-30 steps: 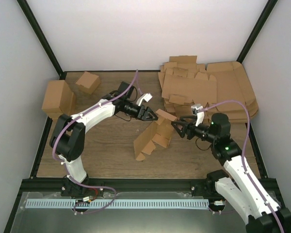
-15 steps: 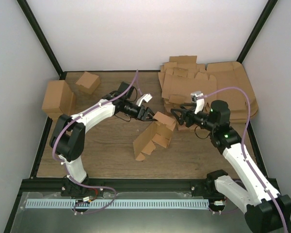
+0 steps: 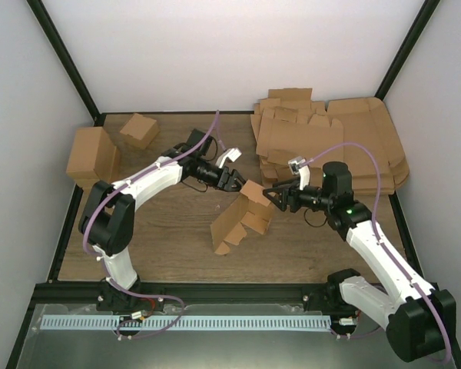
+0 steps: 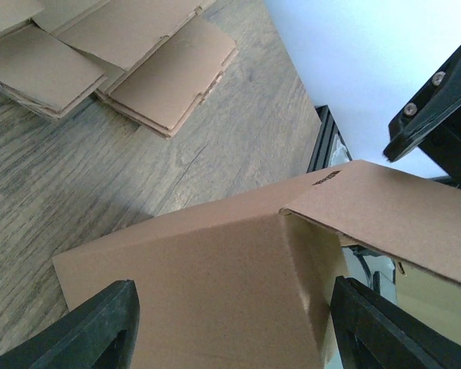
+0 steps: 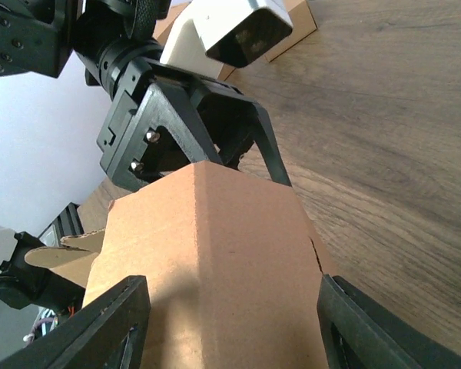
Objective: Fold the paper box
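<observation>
The paper box (image 3: 244,214) stands half-formed at the middle of the worktop (image 3: 169,238), tilted, with its lower flaps splayed on the wood and its upper end raised between the two arms. The left hand (image 3: 234,182) is spread wide against that upper end and clamps nothing. The right hand (image 3: 273,197) straddles the folded ridge from the opposite side; whether it pinches the card cannot be told. The box looks light, thin and springy, so its creases will likely try to reopen and a hard squeeze would dent the walls. Panel edges close to a crease seem the best places to hold.
</observation>
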{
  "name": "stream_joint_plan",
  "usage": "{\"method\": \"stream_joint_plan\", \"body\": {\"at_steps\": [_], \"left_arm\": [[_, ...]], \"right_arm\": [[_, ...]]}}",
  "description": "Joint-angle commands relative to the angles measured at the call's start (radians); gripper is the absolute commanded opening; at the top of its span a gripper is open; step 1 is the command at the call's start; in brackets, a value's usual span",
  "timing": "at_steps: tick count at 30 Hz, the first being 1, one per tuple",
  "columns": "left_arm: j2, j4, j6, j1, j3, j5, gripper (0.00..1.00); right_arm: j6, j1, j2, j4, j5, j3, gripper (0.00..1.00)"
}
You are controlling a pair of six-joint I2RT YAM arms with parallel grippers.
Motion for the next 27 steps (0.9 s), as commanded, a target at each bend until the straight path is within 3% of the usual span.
{"method": "stream_joint_plan", "body": {"at_steps": [1, 11, 19, 27], "left_arm": [[0.008, -0.003, 0.031, -0.002, 0.045, 0.016, 0.71], [-0.112, -0.052, 0.023, 0.0, 0.1, -0.134, 0.83], [-0.267, -0.221, 0.199, -0.01, 0.096, -0.306, 0.9], [-0.436, -0.202, 0.391, -0.103, -0.026, -0.557, 0.91]], "right_arm": [[0.0, 0.02, -0.001, 0.004, -0.004, -0.015, 0.63], [0.004, 0.033, -0.016, -0.004, 0.05, -0.023, 0.63], [-0.01, 0.04, 0.007, -0.027, 0.056, 0.007, 0.64], [-0.035, 0.062, 0.038, -0.067, 0.084, 0.053, 0.65]]}}
